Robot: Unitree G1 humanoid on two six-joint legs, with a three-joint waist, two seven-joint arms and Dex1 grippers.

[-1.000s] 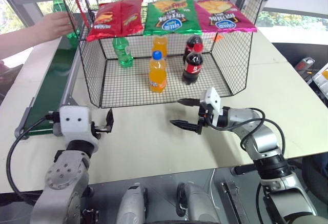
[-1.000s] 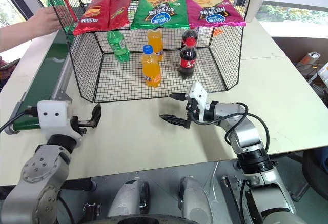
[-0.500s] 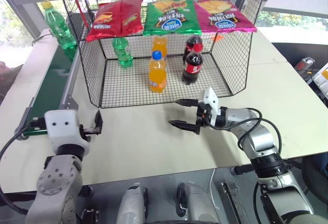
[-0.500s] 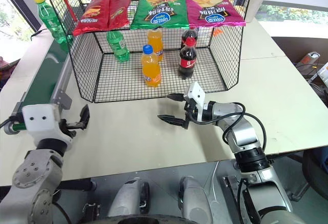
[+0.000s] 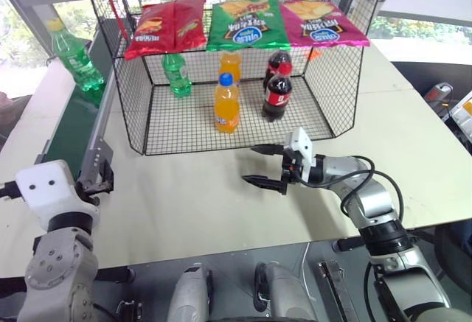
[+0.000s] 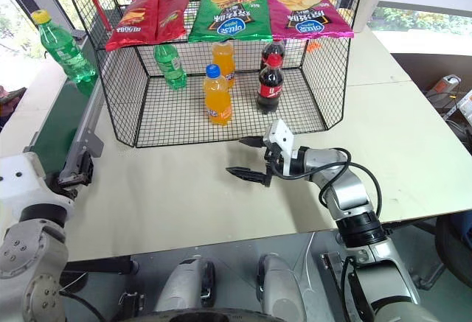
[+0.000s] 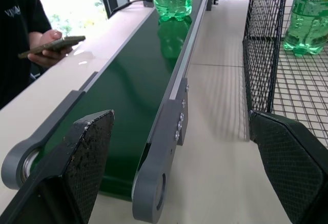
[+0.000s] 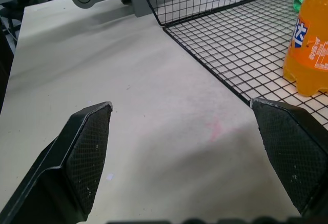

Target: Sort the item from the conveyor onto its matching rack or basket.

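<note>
Swinging outward toward the belt, our left gripper now sits at the near end of the long dark-green conveyor with its light grey metal frame, jaws spread wide and holding nothing. A person's hand that was setting the bottle down at the far end has withdrawn, and the small clear-green plastic soda bottle with a yellow cap has ridden nearer along the belt, upright and well apart from our fingers. Our right gripper stays put over the bare beige table, also open and empty, just in front of the large black wire-mesh cage, where a green-capped green bottle stands. We judge the left arm is lining up to catch the arriving bottle.
</note>
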